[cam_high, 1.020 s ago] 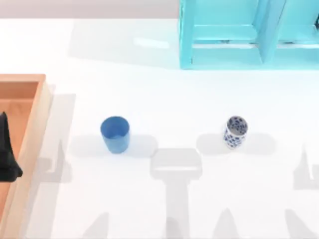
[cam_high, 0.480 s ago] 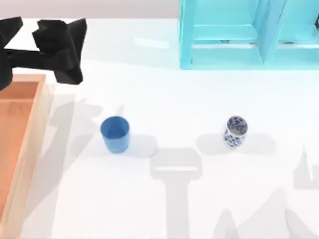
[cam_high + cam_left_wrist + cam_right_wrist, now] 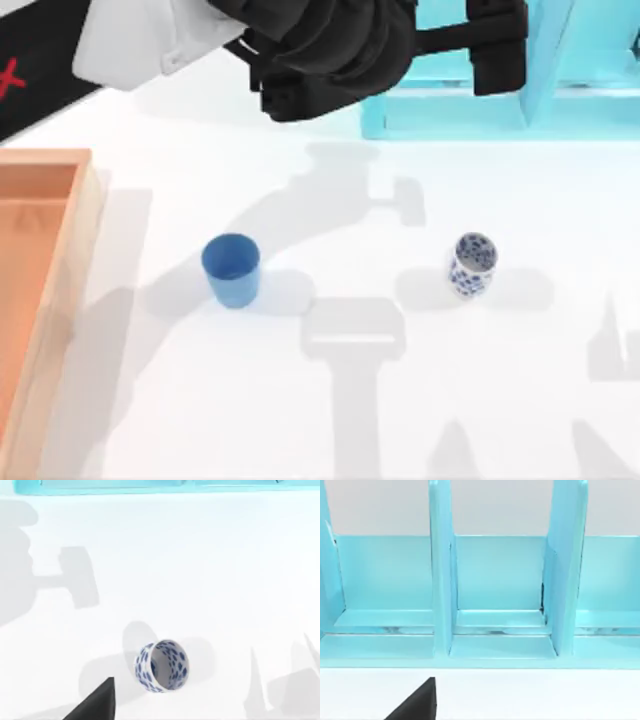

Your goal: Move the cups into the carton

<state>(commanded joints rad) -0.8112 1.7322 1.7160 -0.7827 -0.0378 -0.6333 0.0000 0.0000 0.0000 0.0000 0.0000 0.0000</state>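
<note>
Left gripper (image 3: 495, 45) is seen high at the far side of the table (image 3: 330, 410), in front of the turquoise frame (image 3: 560, 100); fingers spread, nothing held between them; one dark fingertip (image 3: 97, 702) is seen in the left wrist view, near the speckled cup (image 3: 161, 666) and apart from it.

Speckled cup (image 3: 472, 265) is placed on the table, nearer the viewer than the turquoise frame and well apart from it; upright, long axis vertical, mouth up; white inside with blue speckles is visible through the open top.

Blue cup (image 3: 231, 270) is placed further to the left of the turquoise frame, well apart from the speckled cup; upright, long axis vertical, mouth up, tapered toward the base.

Carton (image 3: 75, 250) is seen at the table's left edge, far from the turquoise frame; long axis runs front to back; open side up; lighter raised rim faces the blue cup; neither cup is inside it.

Bare table lies between blue cup and carton, and between the two cups; only arm shadows are cast there.

Turquoise frame (image 3: 490, 595) is faced in the right wrist view, upright dividers splitting it into bays; a dark fingertip (image 3: 417, 702) of the right gripper is seen at the edge; whether that gripper is spread or closed cannot be told.
</note>
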